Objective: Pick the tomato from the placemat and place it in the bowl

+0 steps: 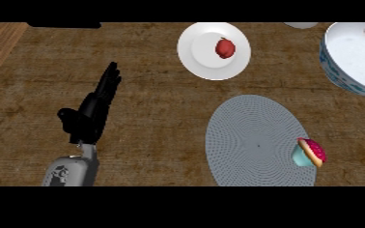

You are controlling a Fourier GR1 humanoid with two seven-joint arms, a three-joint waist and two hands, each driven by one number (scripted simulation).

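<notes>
We see the task not yet begun. The tomato [225, 48], red and round, lies on a white plate [196, 53] toward the far edge of the wooden surface [157, 101], not on the placemat named in the task. The grey round placemat [249, 140] sits toward the near right of the surface and carries only a cupcake [309, 152] with pink icing, tipped on its side at the mat's right rim. The bowl [339, 75], white with a blue-patterned wall, stands at the right edge of the surface, cut off by the view, to the right of the plate and apart from it; what we can see of its inside holds nothing.

The left robot hand [89, 113] rests open on the left side of the surface, fingers straight and pointing toward the far edge, holding nothing and well apart from plate, mat and bowl. The right robot hand shows nowhere.

In our judgement everything is left to do: reach the tomato, grasp it, lift it, carry it right to the bowl and release it there.
</notes>
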